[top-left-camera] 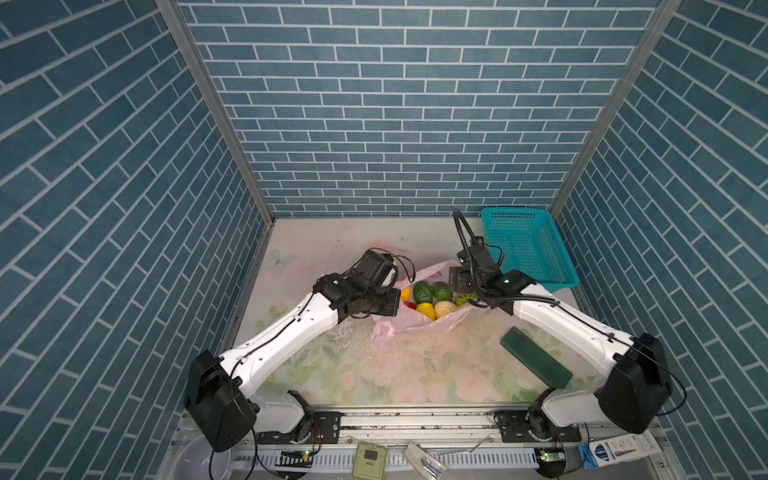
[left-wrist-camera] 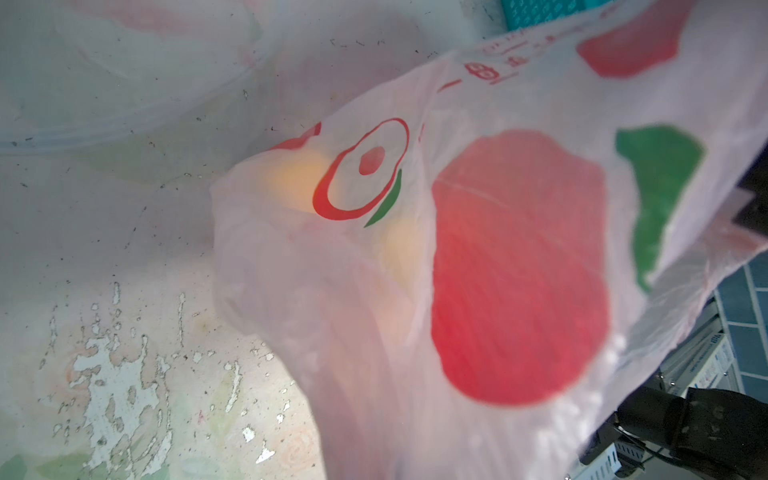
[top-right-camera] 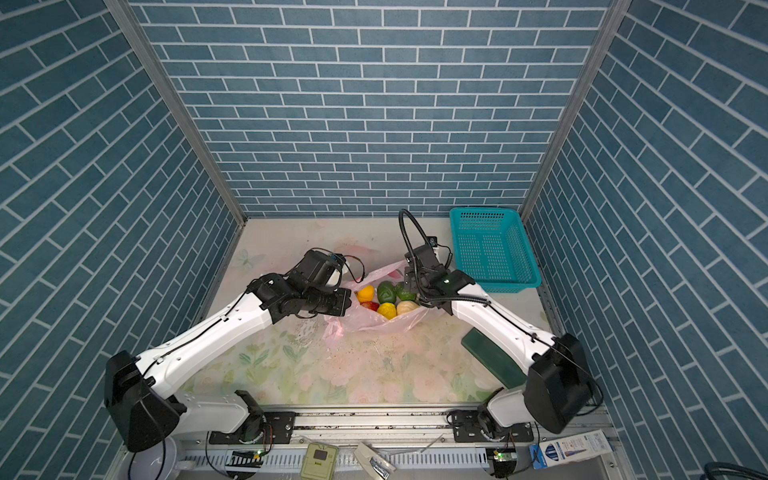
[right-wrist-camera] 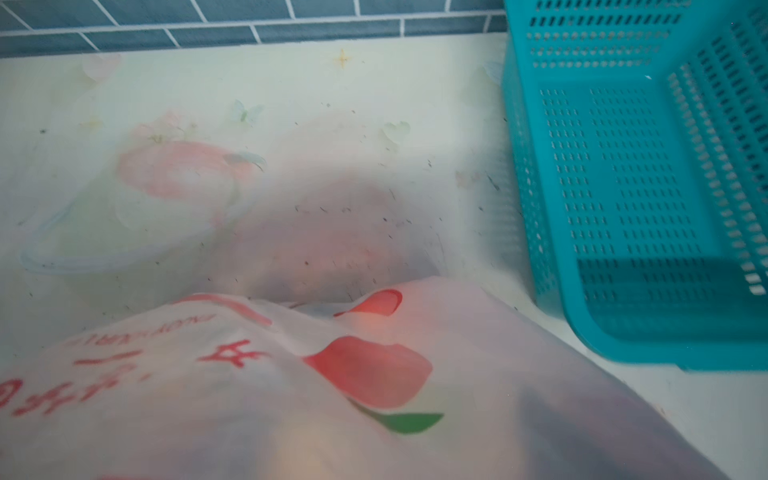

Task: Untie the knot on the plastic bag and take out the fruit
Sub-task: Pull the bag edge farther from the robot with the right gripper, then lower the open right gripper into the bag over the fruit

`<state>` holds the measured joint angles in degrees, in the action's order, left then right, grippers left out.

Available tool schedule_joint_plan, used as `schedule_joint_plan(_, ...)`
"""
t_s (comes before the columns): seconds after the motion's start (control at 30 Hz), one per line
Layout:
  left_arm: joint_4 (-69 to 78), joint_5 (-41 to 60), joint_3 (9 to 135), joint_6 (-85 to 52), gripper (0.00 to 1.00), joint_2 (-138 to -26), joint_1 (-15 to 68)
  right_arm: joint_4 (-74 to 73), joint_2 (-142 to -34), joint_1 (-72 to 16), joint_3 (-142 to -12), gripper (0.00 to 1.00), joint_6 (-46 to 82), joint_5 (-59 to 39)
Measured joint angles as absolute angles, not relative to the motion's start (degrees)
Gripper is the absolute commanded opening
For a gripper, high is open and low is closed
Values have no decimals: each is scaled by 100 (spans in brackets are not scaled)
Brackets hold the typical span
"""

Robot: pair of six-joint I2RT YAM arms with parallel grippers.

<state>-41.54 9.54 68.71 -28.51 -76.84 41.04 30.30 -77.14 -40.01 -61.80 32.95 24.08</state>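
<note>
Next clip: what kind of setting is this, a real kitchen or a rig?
Likely a lab test booth, not a home: brick-pattern wall panels set in a metal frame, and a mounting rail at the front of the floral tabletop.

I see the plastic bag (top-left-camera: 417,326) at centre scene: thin, pink, printed with red apples, crumpled, its mouth spread wide open upward. The fruit (top-left-camera: 423,292) sits clustered inside: two dark green, plus yellow, cream-white, red, orange and light green.
</note>
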Motion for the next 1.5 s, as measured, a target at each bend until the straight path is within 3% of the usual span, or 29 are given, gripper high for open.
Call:
schedule_joint_plan(0.23,-4257,1221,6875,-2823,0,-7714,4154,3452,-7006,-4222,-5164,92,3730,2040)
schedule_joint_plan(0.57,-4261,1273,6875,-2919,0,-7889,4390,3452,-7505,-5057,-5948,92,3647,1166)
schedule_joint_plan(0.8,-4278,1118,6877,-3052,0,-7887,4390,3352,-7491,-5625,-5896,91,3918,1223)
schedule_joint_plan(1.23,-4392,834,7067,-3262,0,-7885,4390,2770,-7450,-6716,-4576,91,4480,1437)
schedule_joint_plan(1.5,-4418,888,7081,-3271,0,-7859,4390,2532,-7380,-6722,-4600,93,4421,1382)
